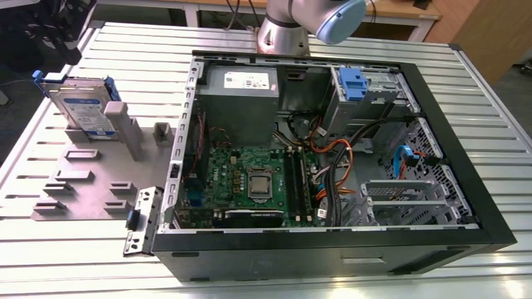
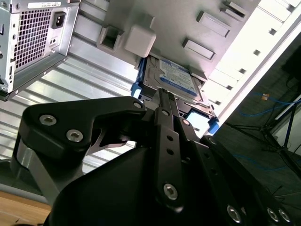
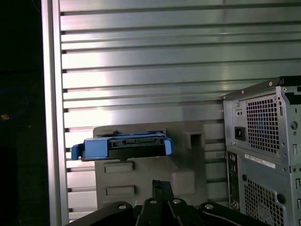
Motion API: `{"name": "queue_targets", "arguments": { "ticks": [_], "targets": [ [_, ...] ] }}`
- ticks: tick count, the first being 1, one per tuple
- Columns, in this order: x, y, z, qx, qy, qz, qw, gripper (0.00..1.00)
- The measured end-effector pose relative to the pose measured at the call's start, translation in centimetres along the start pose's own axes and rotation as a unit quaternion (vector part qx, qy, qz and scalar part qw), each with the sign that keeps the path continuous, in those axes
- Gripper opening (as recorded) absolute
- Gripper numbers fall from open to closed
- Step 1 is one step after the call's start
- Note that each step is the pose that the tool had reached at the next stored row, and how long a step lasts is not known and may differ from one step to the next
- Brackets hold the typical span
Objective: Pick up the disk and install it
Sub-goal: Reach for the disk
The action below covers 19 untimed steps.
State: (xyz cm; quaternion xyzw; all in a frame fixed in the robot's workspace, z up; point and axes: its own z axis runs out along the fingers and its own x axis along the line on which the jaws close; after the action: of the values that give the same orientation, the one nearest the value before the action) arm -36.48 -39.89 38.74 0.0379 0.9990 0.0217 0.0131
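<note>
Exterior view: the disk (image 1: 83, 106) stands on edge in a grey fixture plate (image 1: 83, 180) on the slatted metal worktop (image 1: 499, 124). It is on the exterior view's left of the open computer case (image 1: 332, 156) and apart from it, with its labelled face towards the camera and a grey post in front of its right side. Its long axis runs up from the plate at a lean, so a short end is uppermost. The arm (image 1: 308, 25) shows at the far edge of the worktop behind the case. Inside the case, a bay with a blue bracket (image 1: 353, 84) sits at the far corner. In the first wrist view, the fingers (image 3: 156, 188) are drawn together with barely a seam between them and hold nothing. The disk (image 3: 124, 146) lies ahead of them, well apart. It shows its upper end as a blue-edged bar set crosswise to the direction the fingers point, a little to one side of that line. The second wrist view shows the same from another angle: the fingers (image 2: 162, 113) are closed and empty, and just past their tips is the labelled face of the disk (image 2: 176, 77), leaning in its holder with blue rails along both long sides. Judging by this, the pick-up has not begun. What matters for it is that the disk lies forward of the fingers and slightly off their line. The seam between the fingers seems to run across the disk's upper end rather than along it.
</note>
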Motion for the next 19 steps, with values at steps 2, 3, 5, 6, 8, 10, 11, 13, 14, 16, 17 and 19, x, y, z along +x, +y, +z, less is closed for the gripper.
{"name": "queue_targets", "arguments": {
  "ticks": [2,3,5,6,8,10,11,13,14,16,17,19],
  "targets": [
    [0.16,-0.01,-0.01,0.0,0.0,0.0,1.0,0.11],
    [0.26,-0.02,-0.01,0.0,0.0,0.0,1.0,0.11],
    [0.46,-0.03,-0.01,0.0,0.0,0.0,1.0,0.11],
    [0.57,-0.04,-0.01,0.0,0.0,0.0,1.0,0.11],
    [0.81,-0.06,-0.02,0.0,0.0,0.0,1.0,0.11],
    [1.08,-0.08,-0.03,0.0,0.0,0.0,1.0,0.11],
    [1.2,-0.09,-0.03,0.0,0.0,0.0,1.0,0.11],
    [1.46,-0.11,-0.04,0.0,-0.0001,0.0,1.0,0.11],
    [1.61,-0.12,-0.05,0.0,0.0,0.0,1.0,0.11],
    [1.89,-0.15,-0.05,0.0,-0.0001,0.0,1.0,0.11],
    [1.98,-0.15,-0.05,0.0,0.0,0.0,1.0,0.11],
    [2.06,-0.16,-0.04,0.0,-0.0001,0.0,1.0,0.11]
  ]
}}
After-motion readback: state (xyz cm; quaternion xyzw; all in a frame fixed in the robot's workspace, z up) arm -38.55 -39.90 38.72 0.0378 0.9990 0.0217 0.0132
